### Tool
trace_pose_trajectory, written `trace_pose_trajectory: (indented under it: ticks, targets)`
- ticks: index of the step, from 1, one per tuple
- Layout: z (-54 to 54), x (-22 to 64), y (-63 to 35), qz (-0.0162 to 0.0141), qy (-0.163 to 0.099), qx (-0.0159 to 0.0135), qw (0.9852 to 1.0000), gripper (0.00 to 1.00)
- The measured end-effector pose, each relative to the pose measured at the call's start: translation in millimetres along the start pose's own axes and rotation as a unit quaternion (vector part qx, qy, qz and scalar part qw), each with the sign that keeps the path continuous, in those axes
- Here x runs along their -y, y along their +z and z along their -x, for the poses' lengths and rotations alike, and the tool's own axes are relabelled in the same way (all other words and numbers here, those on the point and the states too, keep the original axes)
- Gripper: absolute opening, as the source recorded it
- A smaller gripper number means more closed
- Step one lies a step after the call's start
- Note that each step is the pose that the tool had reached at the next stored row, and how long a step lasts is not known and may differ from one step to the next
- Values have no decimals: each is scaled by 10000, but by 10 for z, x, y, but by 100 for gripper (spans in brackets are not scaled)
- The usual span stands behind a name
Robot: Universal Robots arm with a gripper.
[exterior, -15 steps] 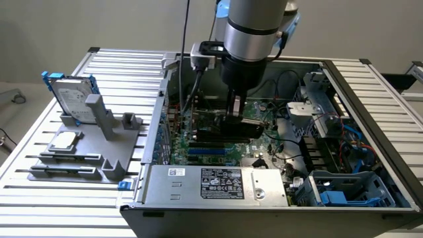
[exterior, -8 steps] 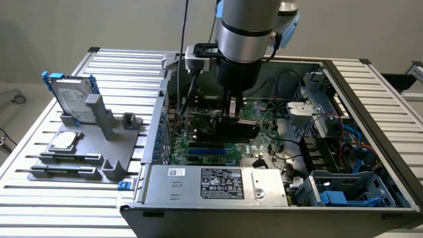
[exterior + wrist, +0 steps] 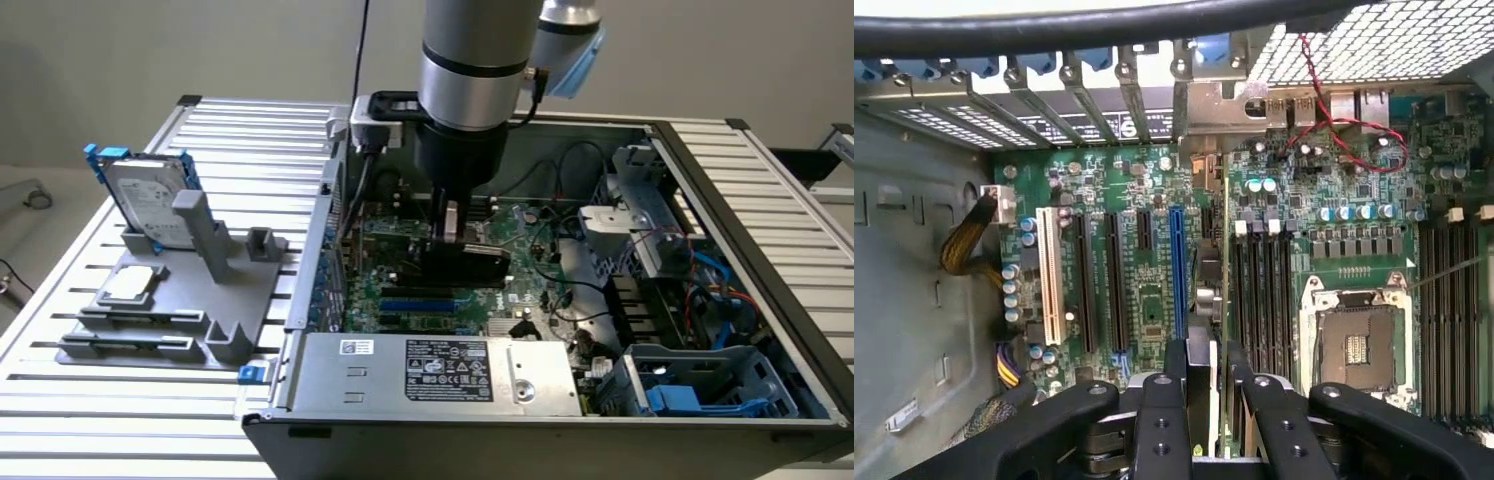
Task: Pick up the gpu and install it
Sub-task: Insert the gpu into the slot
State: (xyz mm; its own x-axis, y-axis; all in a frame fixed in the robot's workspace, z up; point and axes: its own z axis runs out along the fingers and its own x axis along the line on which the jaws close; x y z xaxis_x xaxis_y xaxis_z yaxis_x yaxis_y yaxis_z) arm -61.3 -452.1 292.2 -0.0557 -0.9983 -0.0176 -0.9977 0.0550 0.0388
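The gpu (image 3: 467, 263) stands on edge inside the open computer case (image 3: 307, 290), low over the green motherboard (image 3: 400, 240), with its black shroud facing the exterior view's camera. My gripper (image 3: 451, 225) comes straight down from the arm and is shut on the card's upper edge. In the wrist view the gpu (image 3: 1222, 290) appears edge-on as a thin green board with a dark cooler beside it, running from my gripper (image 3: 1206, 400) toward the rear slot brackets (image 3: 1184, 95). It lies right beside the blue expansion slot (image 3: 1177, 270). Whether it is seated in a slot is hidden.
A silver hard drive in a blue frame (image 3: 144, 200) and a small square processor chip (image 3: 130, 285) rest on a grey fixture (image 3: 214, 300) outside the case. The power supply (image 3: 434, 370), drive cage (image 3: 707, 385), cables (image 3: 587, 290) and empty processor socket (image 3: 1354, 345) surround the card.
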Motion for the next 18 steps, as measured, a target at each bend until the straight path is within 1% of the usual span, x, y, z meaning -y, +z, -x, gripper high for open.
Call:
trace_pose_trajectory:
  ticks: [6,11,14,17,18]
  targets:
    - [-41,-22,1,3,-160,-6,9999,26]
    - [-67,-85,18,1,-201,-7,9998,26]
    - [-98,-104,25,-1,-223,-8,9998,26]
    - [-105,-117,28,-14,-245,-13,9997,26]
    - [-106,-121,34,-25,-247,-12,9997,26]
